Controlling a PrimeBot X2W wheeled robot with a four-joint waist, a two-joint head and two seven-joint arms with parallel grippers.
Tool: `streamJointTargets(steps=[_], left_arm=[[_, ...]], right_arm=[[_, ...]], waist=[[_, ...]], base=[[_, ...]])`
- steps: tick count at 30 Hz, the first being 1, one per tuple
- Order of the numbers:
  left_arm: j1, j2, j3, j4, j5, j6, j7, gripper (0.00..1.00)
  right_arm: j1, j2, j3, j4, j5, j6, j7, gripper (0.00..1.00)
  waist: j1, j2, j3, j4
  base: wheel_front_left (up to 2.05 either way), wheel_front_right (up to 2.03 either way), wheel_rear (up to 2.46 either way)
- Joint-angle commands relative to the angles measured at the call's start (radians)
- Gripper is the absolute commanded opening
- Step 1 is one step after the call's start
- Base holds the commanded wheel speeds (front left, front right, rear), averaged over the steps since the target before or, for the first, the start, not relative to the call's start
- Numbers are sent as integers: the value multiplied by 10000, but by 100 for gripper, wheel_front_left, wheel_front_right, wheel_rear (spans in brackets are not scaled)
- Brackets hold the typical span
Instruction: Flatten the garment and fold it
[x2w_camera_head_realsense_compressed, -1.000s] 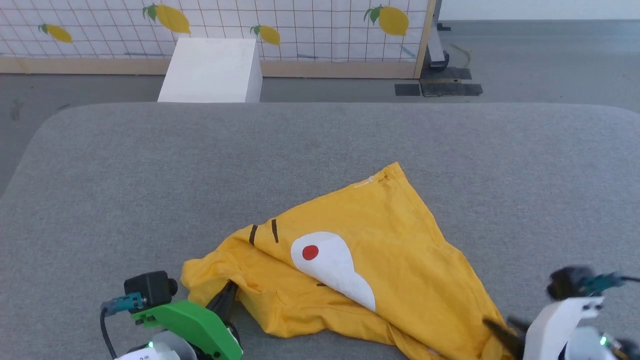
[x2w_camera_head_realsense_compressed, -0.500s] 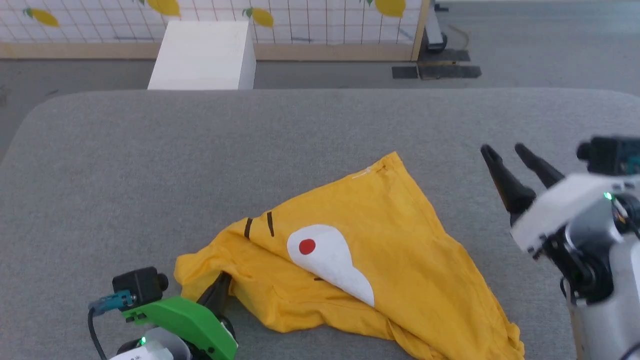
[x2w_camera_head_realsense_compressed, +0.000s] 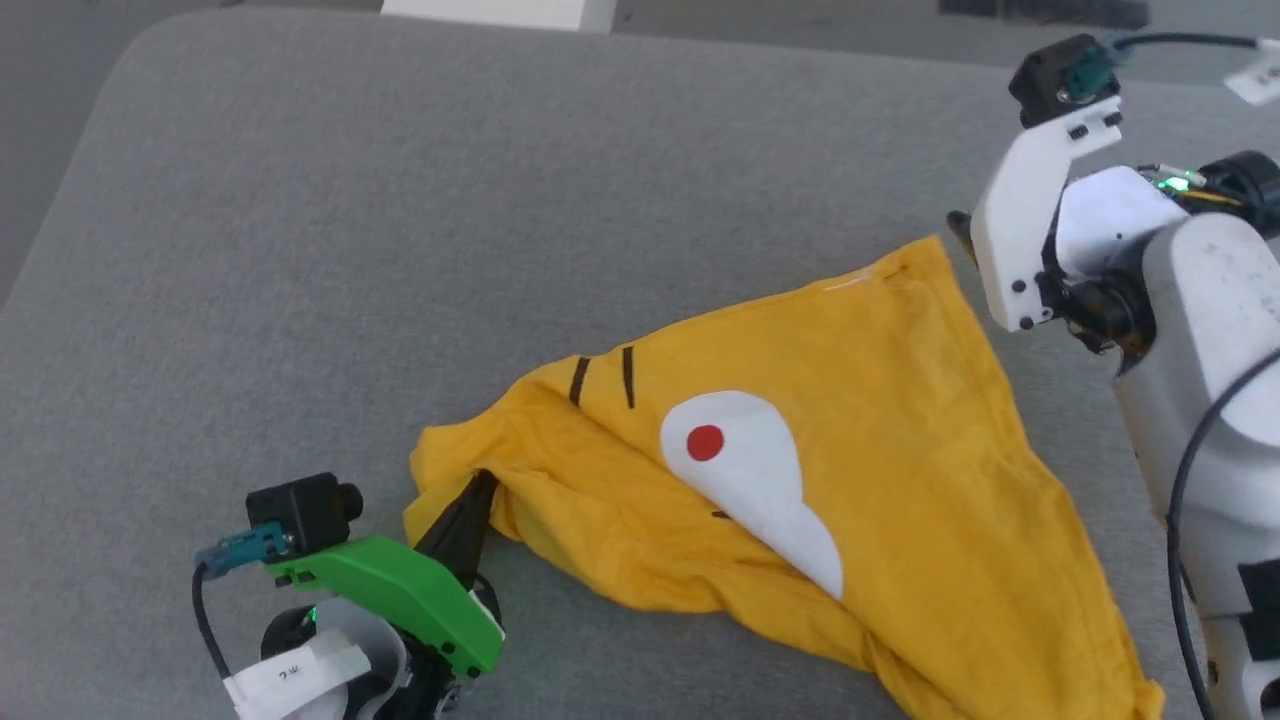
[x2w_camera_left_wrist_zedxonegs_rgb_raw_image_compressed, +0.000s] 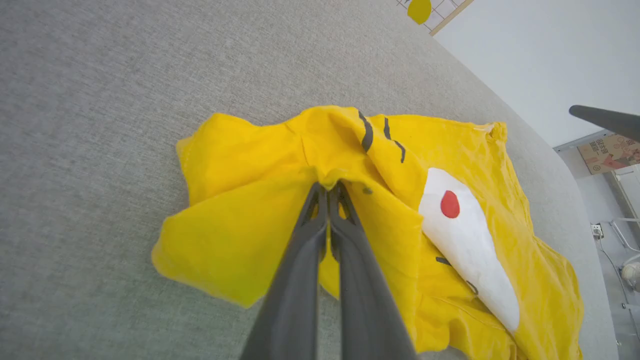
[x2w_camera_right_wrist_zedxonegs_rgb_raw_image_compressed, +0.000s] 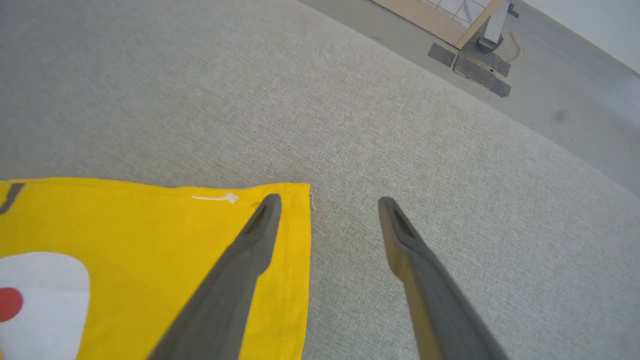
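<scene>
Clearly the garment (x2w_camera_head_realsense_compressed: 900, 420) is soft, light and limp, lying rumpled by the table's (x2w_camera_head_realsense_compressed: 500, 200) near edge. The left gripper (x2w_camera_left_wrist_zedxonegs_rgb_raw_image_compressed: 327, 192) pinches a bunched fold at its left end; the right gripper (x2w_camera_right_wrist_zedxonegs_rgb_raw_image_compressed: 328, 200), wide open and empty, straddles the far corner, likely a sensible hold.

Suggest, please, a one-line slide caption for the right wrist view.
Open right claw poised at a corner of the yellow garment, one finger over fabric, the other over the grey surface.
</scene>
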Motion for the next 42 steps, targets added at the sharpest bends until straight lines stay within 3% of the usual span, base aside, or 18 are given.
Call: streamJointTargets(steps=[1, 7, 15, 16, 17, 23, 29, 36, 42], left_arm=[[-194, -55, -25, 55, 85, -117, -55, 0], [-448, -218, -164, 311, 65, -356, -125, 0], [-607, -351, -191, 616, -34, -576, -244, 0], [-618, -334, -180, 662, -28, -578, -250, 0], [-624, -315, -167, 694, -23, -575, -253, 0], [-600, -100, -41, 833, 19, -535, -260, 0], [-458, 119, 54, 836, 36, -407, -187, 0], [268, 227, 135, 704, -105, -109, -166, 0], [990, 290, 148, 686, -213, 53, -231, 0]], right_arm=[[-263, -80, 191, 262, -183, -13, 469, 100], [-782, -475, 1480, 1011, -424, -13, 2177, 100], [-739, -757, 2360, 1181, 357, -13, 2889, 100], [-709, -775, 2322, 1191, 483, -13, 2901, 21], [-690, -776, 2256, 1164, 576, -13, 2826, 0], [-396, -797, 1479, 772, 1175, -13, 1789, 0], [655, -773, 286, -589, 2115, -13, 223, 0], [3769, -732, -1305, -3283, 2921, -13, -288, 0], [7144, 44, -2613, -5109, 3503, -13, 349, 0]], waist=[[-1, 0, 1131, 1073], [-1, 0, 1591, 1382], [-1, 0, 1786, 1342], [-1, 0, 1732, 1294], [-1, 0, 1676, 1248], [-1, 0, 870, 729], [-1, 0, -336, 4], [-1, 0, -1606, -805], [-1, 0, -2531, -1107]], base=[[0, 0, 0], [0, 0, 0], [0, 0, 0], [0, 0, 0], [0, 0, 0], [0, 0, 0], [0, 0, 0], [0, 0, 0], [0, 0, 0]])
